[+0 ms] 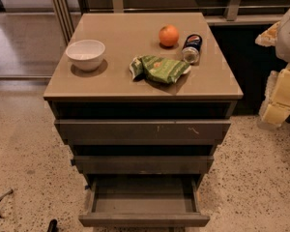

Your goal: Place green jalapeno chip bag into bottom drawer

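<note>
1. Target first: the small, crumpled green jalapeno chip bag (160, 69), foil with pale stripes, lies on the tan cabinet top (111, 81). It's right of centre, toward the near edge, just beside a dark blue soda can (192, 48) on its side.
2. My gripper (279, 100) hangs at the right edge, well apart from the bag. It is fully open.
3. Handling guess: super light, soft, slippery foil, and the chips crush easily. I'd pinch the puffy middle gently.
4. The shallow grey bottom drawer (144, 199) is already pulled out.

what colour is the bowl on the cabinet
The bowl is white, camera view; gripper sits at right edge.
</note>
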You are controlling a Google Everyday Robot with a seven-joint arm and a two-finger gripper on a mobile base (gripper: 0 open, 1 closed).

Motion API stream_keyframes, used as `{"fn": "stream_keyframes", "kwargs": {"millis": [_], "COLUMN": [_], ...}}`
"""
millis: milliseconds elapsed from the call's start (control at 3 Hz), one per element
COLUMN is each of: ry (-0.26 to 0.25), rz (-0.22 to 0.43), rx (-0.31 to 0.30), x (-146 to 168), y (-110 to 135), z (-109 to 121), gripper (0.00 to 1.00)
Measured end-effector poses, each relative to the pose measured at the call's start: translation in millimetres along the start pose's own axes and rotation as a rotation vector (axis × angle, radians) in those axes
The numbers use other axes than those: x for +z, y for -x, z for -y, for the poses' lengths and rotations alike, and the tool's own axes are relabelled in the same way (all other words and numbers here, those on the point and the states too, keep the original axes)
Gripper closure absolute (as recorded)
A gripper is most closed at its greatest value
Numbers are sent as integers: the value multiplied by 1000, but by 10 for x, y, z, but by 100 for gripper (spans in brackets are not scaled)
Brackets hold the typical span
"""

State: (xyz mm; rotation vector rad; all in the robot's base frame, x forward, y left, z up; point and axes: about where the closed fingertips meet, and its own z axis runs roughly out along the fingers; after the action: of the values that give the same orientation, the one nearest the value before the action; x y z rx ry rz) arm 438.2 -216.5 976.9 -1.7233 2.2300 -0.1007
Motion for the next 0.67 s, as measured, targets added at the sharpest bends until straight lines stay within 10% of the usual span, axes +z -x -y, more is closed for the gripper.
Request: {"fn": "stream_keyframes", "kwargs": {"millis": [667], "ry": [-7], "rz": [9], "rx": [3], "x": [8], "y": [18], "z": [18], "gripper": [19]}}
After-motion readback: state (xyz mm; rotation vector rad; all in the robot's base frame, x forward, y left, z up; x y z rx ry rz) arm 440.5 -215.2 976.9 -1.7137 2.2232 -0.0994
